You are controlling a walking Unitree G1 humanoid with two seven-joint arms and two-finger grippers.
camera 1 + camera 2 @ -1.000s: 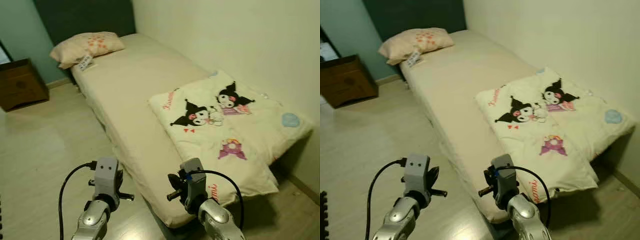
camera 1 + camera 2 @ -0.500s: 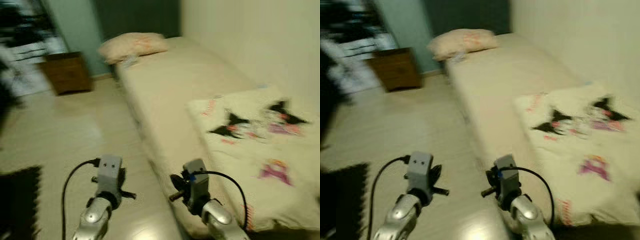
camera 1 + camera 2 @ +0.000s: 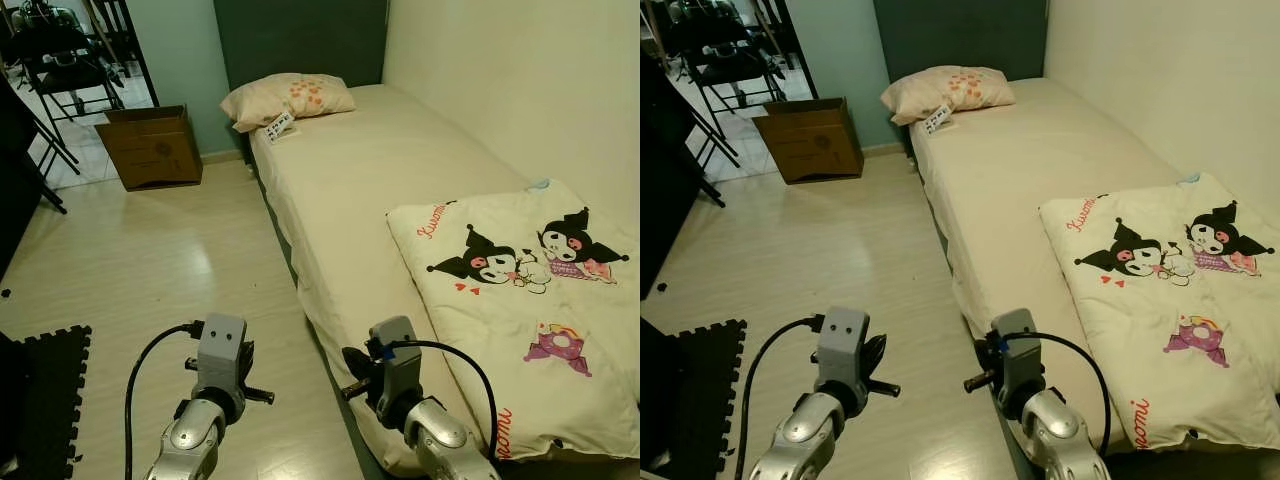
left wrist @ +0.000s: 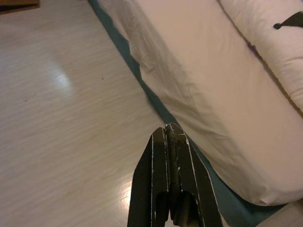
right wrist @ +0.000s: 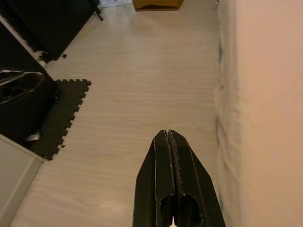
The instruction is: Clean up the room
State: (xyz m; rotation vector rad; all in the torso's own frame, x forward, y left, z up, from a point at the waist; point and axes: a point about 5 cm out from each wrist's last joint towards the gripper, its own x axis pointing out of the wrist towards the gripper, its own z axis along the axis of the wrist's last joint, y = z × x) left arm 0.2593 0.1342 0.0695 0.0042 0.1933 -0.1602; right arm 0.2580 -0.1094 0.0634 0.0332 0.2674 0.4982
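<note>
My left tool (image 4: 171, 137) and right tool (image 5: 169, 142) hang empty, fingers pressed together, above the pale wood-plank floor (image 3: 150, 260) beside the long bed with a cream sheet (image 3: 370, 170). Farther out, at the bed's foot end, lies a cream quilted blanket printed with black cartoon characters (image 3: 520, 330); a peach pillow (image 3: 288, 98) rests at the head. I judge the blanket soft, light and floppy, best pinched at a corner or hem.
</note>
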